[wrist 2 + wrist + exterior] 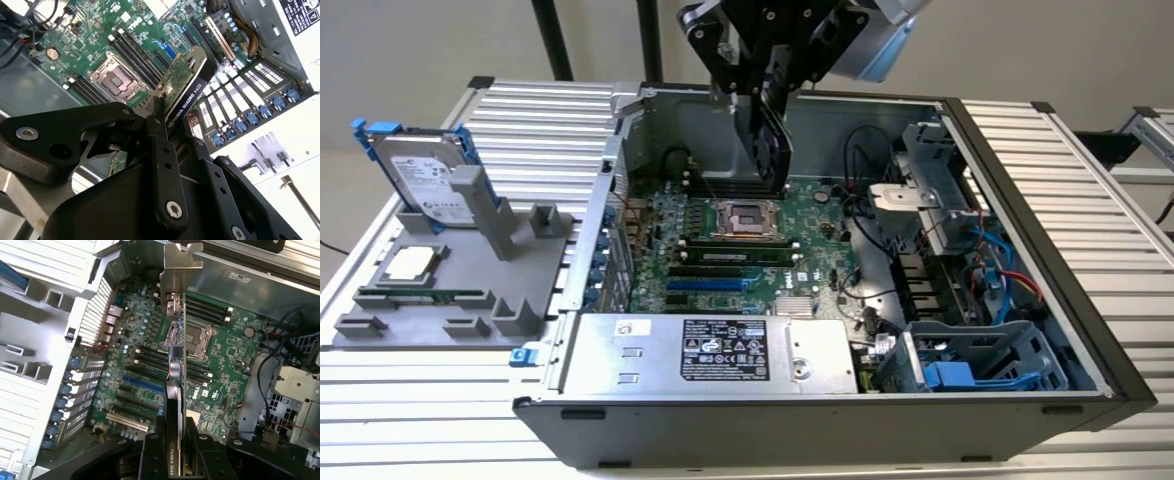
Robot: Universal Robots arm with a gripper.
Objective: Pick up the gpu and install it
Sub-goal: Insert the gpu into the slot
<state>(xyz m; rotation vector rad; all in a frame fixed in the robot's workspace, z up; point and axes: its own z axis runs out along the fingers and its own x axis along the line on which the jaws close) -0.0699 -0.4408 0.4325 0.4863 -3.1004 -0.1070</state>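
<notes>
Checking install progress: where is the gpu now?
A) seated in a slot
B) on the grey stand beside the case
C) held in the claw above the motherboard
C: the claw grips the gpu, which hangs over the motherboard, clear of its slots.

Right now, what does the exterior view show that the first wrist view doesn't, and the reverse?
Exterior view: the silver, labelled power supply box and the grey drive cage with a blue latch. First wrist view: the card's silver metal end bracket, close up. Both: the black gripper shut on the thin green-and-black gpu, held over the green motherboard.
</notes>
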